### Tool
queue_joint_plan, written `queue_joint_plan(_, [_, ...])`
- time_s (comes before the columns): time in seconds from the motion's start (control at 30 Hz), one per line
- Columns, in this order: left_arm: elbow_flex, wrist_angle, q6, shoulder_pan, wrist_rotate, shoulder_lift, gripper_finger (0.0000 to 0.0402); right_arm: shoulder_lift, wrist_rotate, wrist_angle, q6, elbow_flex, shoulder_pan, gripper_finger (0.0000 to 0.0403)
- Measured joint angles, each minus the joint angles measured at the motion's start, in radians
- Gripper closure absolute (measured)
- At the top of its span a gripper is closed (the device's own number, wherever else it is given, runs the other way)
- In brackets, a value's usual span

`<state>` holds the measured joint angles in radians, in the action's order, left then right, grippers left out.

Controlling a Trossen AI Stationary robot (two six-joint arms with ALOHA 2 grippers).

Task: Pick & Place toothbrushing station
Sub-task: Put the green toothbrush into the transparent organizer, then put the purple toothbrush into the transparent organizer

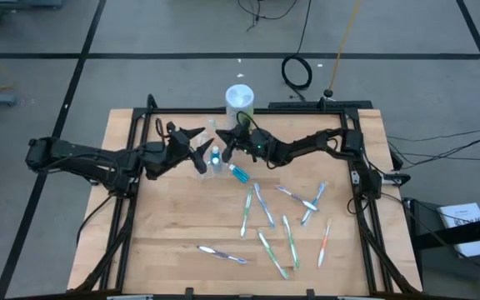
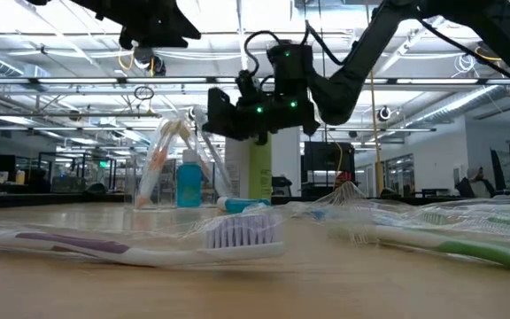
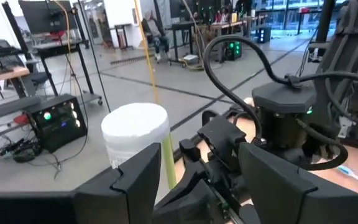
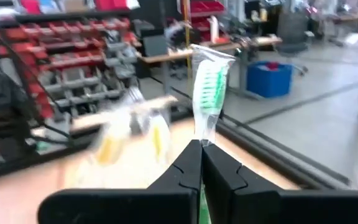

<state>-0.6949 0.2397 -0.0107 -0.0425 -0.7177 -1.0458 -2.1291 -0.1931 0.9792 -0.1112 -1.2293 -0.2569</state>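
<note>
A clear crinkly container (image 1: 209, 157) stands at the table's far middle. It holds an upright blue tube (image 2: 189, 182) and leaning toothbrushes (image 2: 153, 164). Another blue tube (image 1: 238, 172) lies on the table beside it. Several wrapped toothbrushes (image 1: 265, 208) lie scattered over the table's right half. My right gripper (image 1: 230, 142) hovers just right of the container, shut on a green wrapped toothbrush (image 4: 207, 81). My left gripper (image 1: 192, 143) is open and empty just left of the container, above the table. My right gripper pinches the green toothbrush in its clear wrapper between its two fingers, on the handle just below the head (image 4: 202, 138). The bristle end sticks out past the fingertips, in line with the fingers. The brush is lifted clear of the table.
A white-capped, white and green canister (image 1: 240, 98) stands at the table's far edge behind both grippers. A purple-handled toothbrush (image 1: 222, 253) lies near the front edge. Black frame rails (image 1: 132, 208) run along the table's left and right sides. Bare wood lies at the front left.
</note>
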Motion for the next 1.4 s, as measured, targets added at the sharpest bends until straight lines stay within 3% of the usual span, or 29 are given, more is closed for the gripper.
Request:
queue_joint_plan(0.3, [0.000, -0.061, -0.078, -0.028, 0.005, -0.001, 0.0179, 0.030, -0.022, -0.014, 0.059, 0.064, 0.032, 0.0401])
queue_joint_plan(0.5, [0.000, -0.091, -0.109, -0.093, 0.022, -0.001, 0.0179, 0.078, -0.024, -0.153, 0.071, 0.066, 0.029, 0.0368])
queue_joint_plan(0.67, [0.000, -0.149, -0.194, -0.149, 0.137, -0.001, 0.0179, 0.131, -0.020, -0.282, 0.103, 0.066, 0.031, 0.0321])
queue_joint_plan(0.87, [0.000, -0.244, -0.258, -0.217, 0.394, -0.013, 0.0179, 0.255, -0.020, -0.595, 0.177, 0.066, 0.043, 0.0273])
queue_joint_plan(1.03, [-0.001, -0.197, -0.274, -0.298, 0.437, -0.090, 0.0179, 0.361, -0.017, -0.851, 0.193, 0.067, 0.056, 0.0252])
queue_joint_plan(1.23, [0.000, -0.107, -0.389, -0.379, 0.447, -0.288, 0.0179, 0.478, -0.017, -1.047, 0.242, 0.067, 0.069, 0.0250])
queue_joint_plan(1.33, [-0.005, 0.004, -0.413, -0.386, 0.539, -0.387, 0.0179, 0.535, -0.017, -1.105, 0.220, 0.066, 0.069, 0.0255])
queue_joint_plan(1.4, [-0.042, -0.006, -0.444, -0.384, 0.624, -0.449, 0.0179, 0.568, -0.016, -1.151, 0.197, 0.066, 0.069, 0.0258])
